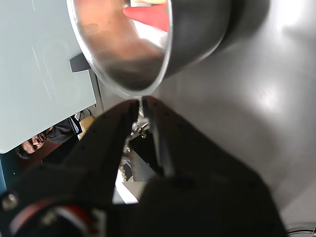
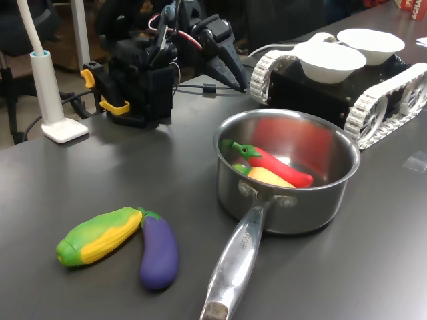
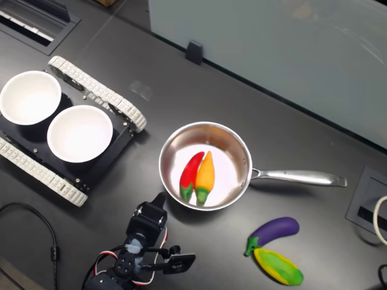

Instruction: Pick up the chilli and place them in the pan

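1. Table [image 3: 314,127], dark and matte, carries everything.
2. Tracked black vehicle [image 3: 91,103] bears two white bowls [image 3: 80,133].
3. Pan [image 3: 239,148] stands near the middle, handle toward the second exterior view's right.
4. Gripper [image 3: 158,200], jaws pressed together and holding nothing, hangs just outside the pan's rim.
5. Chilli [image 3: 191,173] lies inside the pan beside a yellow-orange pepper [image 3: 205,174].
6. Eggplant [image 3: 275,230] and corn cob [image 3: 278,267] lie together, well apart from the pan.

Pan [image 2: 287,175] polished mirror-bright steel; chilli [image 2: 275,164] smooth glossy plastic; table [image 2: 100,173] matt dark grey, faint sheen.
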Robot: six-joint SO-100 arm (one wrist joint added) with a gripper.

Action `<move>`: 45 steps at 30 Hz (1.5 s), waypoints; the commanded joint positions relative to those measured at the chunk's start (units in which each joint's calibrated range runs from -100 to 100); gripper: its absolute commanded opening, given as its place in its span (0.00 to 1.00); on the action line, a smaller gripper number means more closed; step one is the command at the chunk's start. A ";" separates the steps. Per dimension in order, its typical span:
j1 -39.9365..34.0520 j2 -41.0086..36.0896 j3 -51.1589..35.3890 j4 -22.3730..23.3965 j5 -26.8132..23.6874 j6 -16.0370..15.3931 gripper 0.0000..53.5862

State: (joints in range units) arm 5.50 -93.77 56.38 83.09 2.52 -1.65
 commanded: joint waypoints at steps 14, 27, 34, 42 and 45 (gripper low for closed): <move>0.23 -1.67 3.91 5.49 1.37 -0.95 0.00; -0.57 -1.76 15.27 0.54 1.86 -0.36 0.00; -1.72 -1.76 17.45 -0.65 2.15 0.56 0.00; -2.06 -1.76 17.45 -0.57 2.93 0.39 0.00; -3.32 -1.76 17.45 -0.48 3.47 0.48 0.00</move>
State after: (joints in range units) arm 3.85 -94.87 75.11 85.72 5.20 -1.65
